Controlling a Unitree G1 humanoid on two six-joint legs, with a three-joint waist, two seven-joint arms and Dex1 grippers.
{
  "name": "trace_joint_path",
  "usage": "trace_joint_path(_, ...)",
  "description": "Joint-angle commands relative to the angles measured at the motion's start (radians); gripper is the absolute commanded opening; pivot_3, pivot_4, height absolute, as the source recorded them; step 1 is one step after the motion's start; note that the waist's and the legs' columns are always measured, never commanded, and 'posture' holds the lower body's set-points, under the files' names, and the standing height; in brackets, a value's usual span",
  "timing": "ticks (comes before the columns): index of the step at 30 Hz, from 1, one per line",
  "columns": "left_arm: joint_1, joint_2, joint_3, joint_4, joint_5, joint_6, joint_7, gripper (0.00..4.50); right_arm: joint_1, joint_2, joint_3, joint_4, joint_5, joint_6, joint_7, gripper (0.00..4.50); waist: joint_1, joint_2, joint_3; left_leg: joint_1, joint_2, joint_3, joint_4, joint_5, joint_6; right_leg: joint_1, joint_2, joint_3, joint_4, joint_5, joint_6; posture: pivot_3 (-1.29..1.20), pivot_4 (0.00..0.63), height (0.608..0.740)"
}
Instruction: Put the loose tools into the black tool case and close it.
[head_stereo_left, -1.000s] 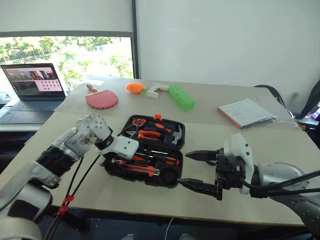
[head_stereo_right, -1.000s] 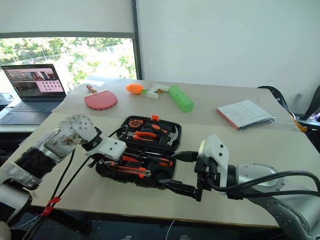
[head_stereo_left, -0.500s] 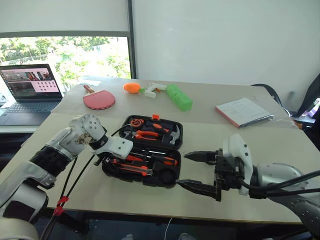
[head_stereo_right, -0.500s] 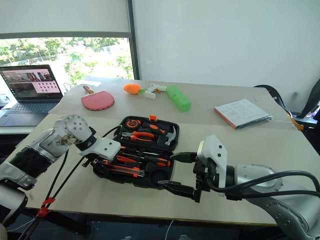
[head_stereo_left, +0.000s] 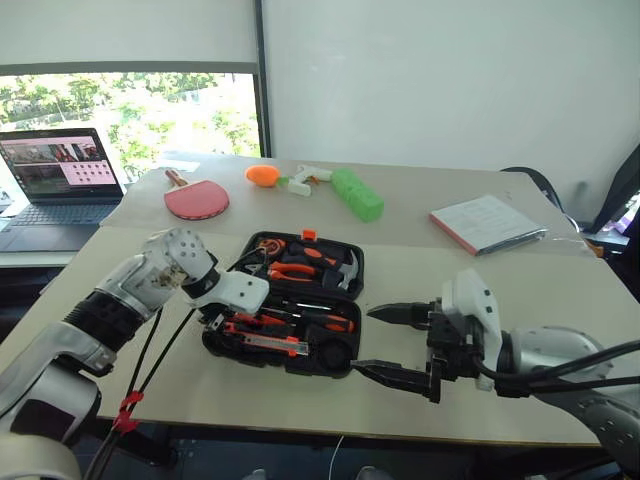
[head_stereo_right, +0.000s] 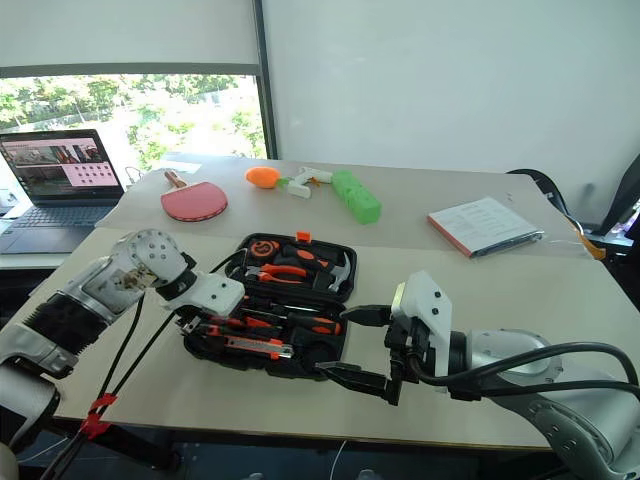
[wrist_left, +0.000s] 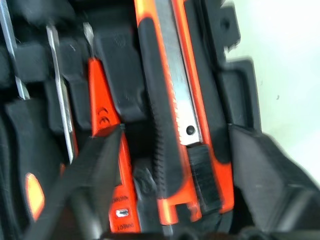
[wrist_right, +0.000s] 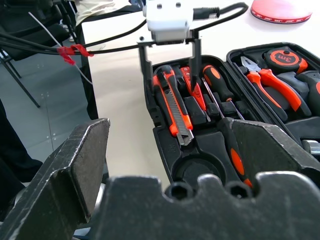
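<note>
Beige tabletop (head_stereo_left: 250, 395) had open room along its near edge, in front of the black tool case (head_stereo_left: 288, 305). Right gripper (head_stereo_left: 395, 345) hung just off the case's right side, near the front edge, fingers spread wide and holding nothing, pointing roughly level toward the case. Left gripper (wrist_right: 170, 67) sat over the case's left end, pointing steeply down, its two thin fingers parted with the utility knife (wrist_left: 172, 115) lying in its recess between them; one fingertip (wrist_right: 192, 82) stood over the slim orange tool (wrist_left: 107, 150), whether touching I could not tell. Case lay open and flat, lid half at the back, long axis running left-right across the table with a slight skew. Knife and screwdrivers (wrist_right: 217, 85) lay lengthwise along that axis in the front tray; screwdriver shafts (wrist_left: 60, 100) sat beside the slim orange tool. Pliers (head_stereo_left: 295, 268), a hammer (head_stereo_left: 350, 270) and a tape measure (wrist_right: 285, 59) filled the lid half. Bare table stretched to the right of the case. Farther back, well apart: red paddle (head_stereo_left: 197, 198), orange object (head_stereo_left: 264, 175), green block (head_stereo_left: 357, 194), a booklet (head_stereo_left: 487, 222) at right, a laptop (head_stereo_left: 60, 180) at far left.
</note>
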Motion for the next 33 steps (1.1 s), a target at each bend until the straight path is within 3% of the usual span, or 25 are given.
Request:
trace_joint_path(1,-0.077,0.064,-0.014,-0.029,-0.132,0.051,-0.006,4.47,-0.004,0.008,-0.008,-0.012,-0.015,-0.030,0.012,4.50,0.002,0.000,0.000,0.000,0.000,0.000,0.000,0.000,0.000,0.000,0.000,0.000,0.000,0.000,0.000,0.00,0.150,0.738)
trace_joint_path(2,-0.085,0.076,-0.023,-0.030,-0.149,0.051,-0.006,4.47,-0.004,0.009,-0.006,-0.010,-0.018,-0.031,0.014,4.50,0.002,0.000,0.000,0.000,0.000,0.000,0.000,0.000,0.000,0.000,0.000,0.000,0.000,0.000,0.000,0.00,0.150,0.738)
trace_joint_path(5,-0.091,0.085,-0.042,-0.007,-0.132,0.011,-0.006,3.73,-0.007,0.014,-0.001,-0.008,-0.024,-0.032,0.018,4.50,0.003,0.000,0.000,0.000,0.000,0.000,0.000,0.000,0.000,0.000,0.000,0.000,0.000,0.000,0.000,0.00,0.150,0.738)
trace_joint_path(7,-0.082,0.077,-0.045,0.006,-0.108,-0.017,-0.006,2.78,-0.008,0.018,0.000,-0.008,-0.027,-0.031,0.019,4.50,0.004,0.000,0.000,0.001,0.000,0.000,0.000,0.000,0.000,0.001,0.000,0.000,0.000,0.000,0.000,0.00,0.150,0.738)
trace_joint_path(15,-0.043,0.014,-0.037,-0.002,-0.054,-0.047,-0.006,0.08,-0.009,0.024,-0.001,-0.010,-0.027,-0.023,0.018,4.50,0.007,0.000,0.000,0.000,-0.001,0.001,0.001,0.000,0.000,0.001,0.000,0.000,0.000,0.000,0.000,0.00,0.150,0.738)
trace_joint_path(33,0.062,-0.080,0.015,0.020,0.158,-0.148,-0.005,0.01,0.020,0.028,-0.014,-0.016,-0.020,-0.027,0.013,4.50,0.007,0.001,-0.001,0.004,-0.001,0.001,0.001,0.000,0.000,0.005,-0.001,0.000,0.000,0.000,0.000,0.00,0.150,0.738)
